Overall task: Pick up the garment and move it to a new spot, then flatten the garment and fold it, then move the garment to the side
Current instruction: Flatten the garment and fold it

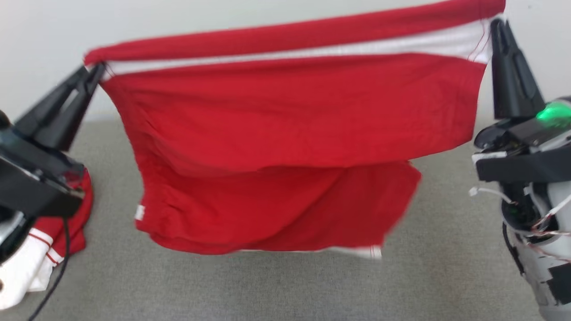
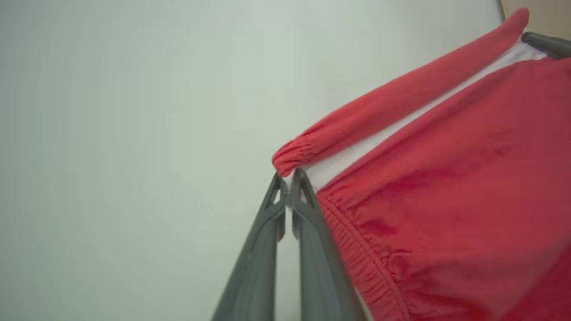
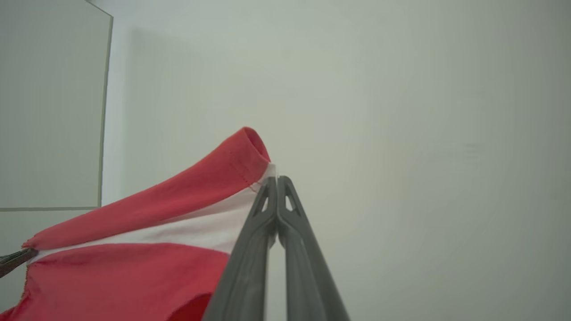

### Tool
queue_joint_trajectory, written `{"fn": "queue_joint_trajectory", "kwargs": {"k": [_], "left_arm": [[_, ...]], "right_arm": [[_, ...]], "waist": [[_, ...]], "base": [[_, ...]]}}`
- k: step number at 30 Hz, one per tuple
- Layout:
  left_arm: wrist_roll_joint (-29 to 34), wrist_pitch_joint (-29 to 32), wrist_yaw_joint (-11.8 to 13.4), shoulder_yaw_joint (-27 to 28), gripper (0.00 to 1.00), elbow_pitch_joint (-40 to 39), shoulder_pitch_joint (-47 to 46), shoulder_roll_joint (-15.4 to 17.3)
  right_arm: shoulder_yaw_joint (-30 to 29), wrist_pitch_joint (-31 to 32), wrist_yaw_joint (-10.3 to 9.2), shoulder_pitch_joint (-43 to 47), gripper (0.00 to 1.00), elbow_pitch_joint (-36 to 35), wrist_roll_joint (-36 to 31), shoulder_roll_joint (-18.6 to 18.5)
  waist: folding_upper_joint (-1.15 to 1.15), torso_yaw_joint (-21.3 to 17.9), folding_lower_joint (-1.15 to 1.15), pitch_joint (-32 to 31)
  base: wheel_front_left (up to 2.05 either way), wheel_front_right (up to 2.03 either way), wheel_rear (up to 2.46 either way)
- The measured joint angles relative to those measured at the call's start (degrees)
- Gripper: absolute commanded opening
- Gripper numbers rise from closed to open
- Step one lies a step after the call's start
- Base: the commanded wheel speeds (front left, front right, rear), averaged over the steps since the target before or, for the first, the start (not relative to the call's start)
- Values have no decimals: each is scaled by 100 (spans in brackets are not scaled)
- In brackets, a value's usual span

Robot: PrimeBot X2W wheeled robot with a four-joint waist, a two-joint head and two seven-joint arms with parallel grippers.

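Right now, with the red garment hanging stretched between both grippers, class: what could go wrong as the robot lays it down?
1. The left gripper and right gripper pinch the garment only at their fingertips, so a corner may slip free.
2. Its lower part hangs doubled and uneven, so it may land creased.
3. It could catch on the red-and-white clothes pile lying at the robot's left.

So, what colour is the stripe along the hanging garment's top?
White stripe on the red cloth garment; best in head view.

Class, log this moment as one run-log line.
garment: held aloft, spread | left gripper: shut on corner | right gripper: shut on corner
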Motion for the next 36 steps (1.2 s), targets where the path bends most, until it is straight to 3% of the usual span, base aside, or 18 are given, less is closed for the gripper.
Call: {"fn": "queue_joint_trajectory", "kwargs": {"k": [6, 13, 16, 18, 21, 24, 27, 31, 36], "left_arm": [[-316, 402, 1, -576, 0, 38, -312, 10], [-710, 584, 0, -1401, 0, 966, -608, -768], [-771, 132, 2, -1087, 0, 1835, -1332, -1206], [-458, -58, 4, -982, 0, 2287, -1928, -1363], [-172, -187, 2, -810, 0, 2628, -2530, -1758], [-34, -214, 3, -517, 0, 2640, -2637, -2050], [29, -214, 4, -601, 0, 2520, -2036, -2226], [-202, -214, 7, -700, 0, 2533, -703, -2494], [-542, -214, 5, -867, 0, 2807, 814, -2820]], "right_arm": [[40, 692, -1, -53, 0, -27, 216, -138], [748, 1285, -3, -456, 0, 820, 301, -13], [794, 859, -3, -1483, 0, 1494, 14, 16], [625, 374, -2, -2201, 0, 1979, -233, 62], [482, -87, -2, -2979, 0, 2524, -698, 40], [447, -187, -2, -3187, 0, 2782, -848, 31], [654, -209, -2, -2836, 0, 2832, -895, 31], [1268, -204, -2, -1502, 0, 2984, -928, 48], [1557, -208, -2, -231, 0, 3214, -568, 46]], "waist": [[-1, -80, -1, -72], [1, -142, 1, 352], [2, -168, 3, 684], [1, -184, 3, 947], [2, -198, 4, 1301], [2, -194, 4, 1563], [2, -183, 4, 1710], [3, -200, 5, 1772], [2, -261, 2, 1801]], "base": [[0, 0, 0], [0, 0, 0], [0, 0, 0], [0, 0, 0], [0, 0, 0], [0, 0, 0], [0, 0, 0], [0, 0, 0], [0, 0, 0]]}}
